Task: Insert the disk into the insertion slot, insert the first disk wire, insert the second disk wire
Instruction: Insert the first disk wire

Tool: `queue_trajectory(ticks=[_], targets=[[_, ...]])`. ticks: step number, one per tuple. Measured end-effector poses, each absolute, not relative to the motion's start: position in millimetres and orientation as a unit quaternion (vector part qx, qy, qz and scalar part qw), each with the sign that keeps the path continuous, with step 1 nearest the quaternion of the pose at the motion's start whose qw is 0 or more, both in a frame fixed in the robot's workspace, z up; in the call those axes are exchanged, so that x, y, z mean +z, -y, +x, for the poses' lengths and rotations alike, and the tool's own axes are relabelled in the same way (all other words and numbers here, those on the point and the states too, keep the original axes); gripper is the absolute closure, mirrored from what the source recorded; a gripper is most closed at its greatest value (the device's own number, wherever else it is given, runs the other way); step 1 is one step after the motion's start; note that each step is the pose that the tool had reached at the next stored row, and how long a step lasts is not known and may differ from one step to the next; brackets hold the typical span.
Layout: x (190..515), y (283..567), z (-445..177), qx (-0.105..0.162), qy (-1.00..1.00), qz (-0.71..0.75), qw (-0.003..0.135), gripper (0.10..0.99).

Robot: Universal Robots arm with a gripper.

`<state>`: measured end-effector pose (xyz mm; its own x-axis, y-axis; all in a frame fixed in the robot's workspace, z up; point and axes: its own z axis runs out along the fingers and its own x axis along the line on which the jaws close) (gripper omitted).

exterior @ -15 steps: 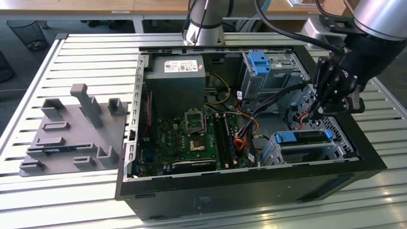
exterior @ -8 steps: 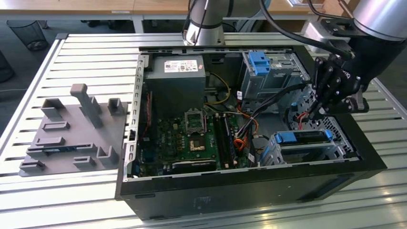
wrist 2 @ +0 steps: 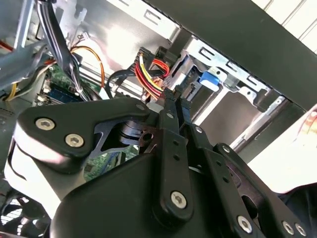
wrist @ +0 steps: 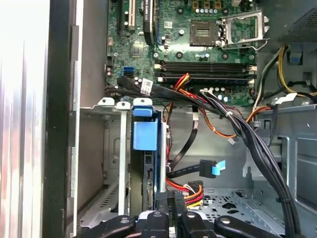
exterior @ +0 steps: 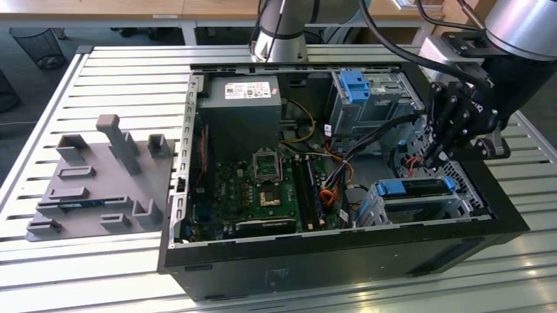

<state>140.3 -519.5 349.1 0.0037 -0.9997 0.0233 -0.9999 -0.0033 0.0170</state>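
The disk (exterior: pixel 416 187) sits in its slot (exterior: pixel 435 207), the silver perforated cage in the corner of the computer case (exterior: pixel 348 261) at the exterior view's right. Its blue frame lies level with the cage mouth. The tool (wrist 2: pixel 175 94) hangs down inside the case just behind that cage. Its two fingers are drawn nearly together and appear to pinch the black plug (wrist 2: pixel 169 79) at the end of the red-and-yellow wire (wrist: pixel 190 188).

The likeliest trouble is a skewed plug. The grip is narrow and the stiff wire bundle pulls sideways on it, so the plug could turn between the fingers and meet the disk's socket at an angle. It would then jam or bend the contacts. I cannot tell how well the plug lines up with the socket, because the tool's own body hides the joint in both wire-side views.

A hard push may also shove the disk forward out of the slot if its frame is not latched.

The wire with the blue plug (wrist: pixel 214 168) dangles loose near the tool and could catch on a finger. The thick black cable bundle (wrist: pixel 247 139) runs close beside the arm, and a snag there would tug on the green board (wrist: pixel 198 44).
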Motion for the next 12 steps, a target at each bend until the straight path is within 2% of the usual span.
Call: queue_trajectory(ticks=[12], targets=[[344.3, 525.8, 139.0, 0.005, 0.699, 0.715, 0.011, 0.922]])
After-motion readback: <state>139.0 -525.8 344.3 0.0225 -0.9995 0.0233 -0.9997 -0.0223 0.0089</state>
